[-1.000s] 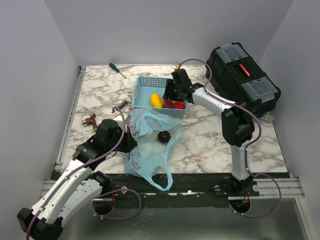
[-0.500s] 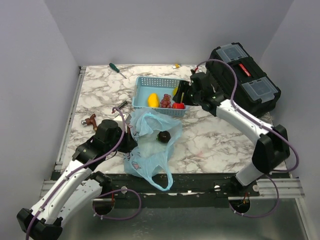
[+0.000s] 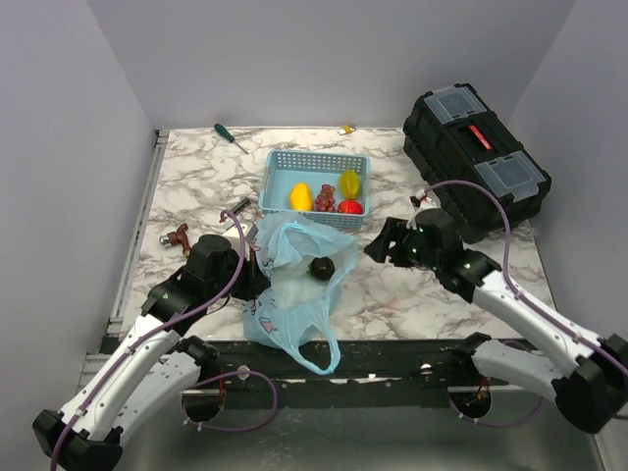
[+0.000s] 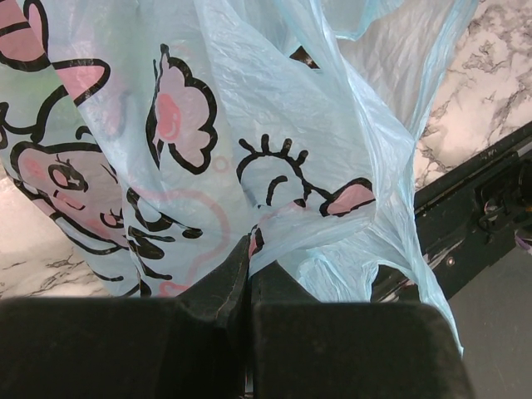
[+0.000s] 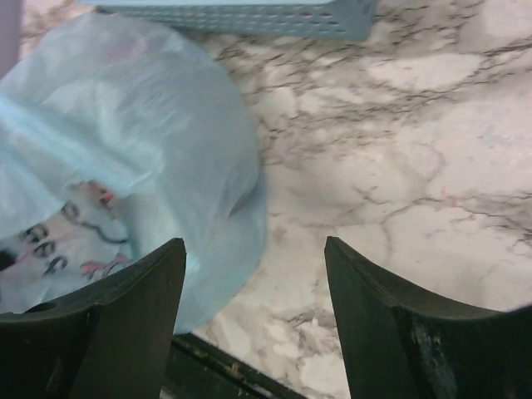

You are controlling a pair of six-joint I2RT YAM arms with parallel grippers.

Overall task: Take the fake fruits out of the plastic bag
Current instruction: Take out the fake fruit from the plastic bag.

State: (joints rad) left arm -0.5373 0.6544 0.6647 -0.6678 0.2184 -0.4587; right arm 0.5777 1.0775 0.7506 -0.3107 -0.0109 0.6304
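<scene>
The light-blue plastic bag (image 3: 294, 285) with its pink cartoon print lies at the table's front middle. A dark plum (image 3: 320, 266) sits in its open mouth. My left gripper (image 3: 257, 278) is shut on the bag's left side; the left wrist view shows the film (image 4: 249, 150) pinched between the closed jaws. My right gripper (image 3: 378, 245) is open and empty, just right of the bag; the right wrist view shows the bag (image 5: 125, 158) at its left finger. A yellow lemon (image 3: 301, 196), purple grapes (image 3: 325, 194), a yellow fruit (image 3: 349, 183) and a red fruit (image 3: 349, 206) lie in the blue mesh basket (image 3: 294, 159).
A black toolbox (image 3: 476, 162) stands at the back right. A green-handled screwdriver (image 3: 230, 135) lies at the back left. A brown clamp-like tool (image 3: 178, 237) and a small metal part (image 3: 239, 206) lie left of the bag. The front table edge (image 5: 241, 370) is near my right gripper.
My right arm has drawn back from over the basket to the front, right of the bag, with its gripper empty. A yellow fruit now lies in the basket's right end. The left arm has not moved.
</scene>
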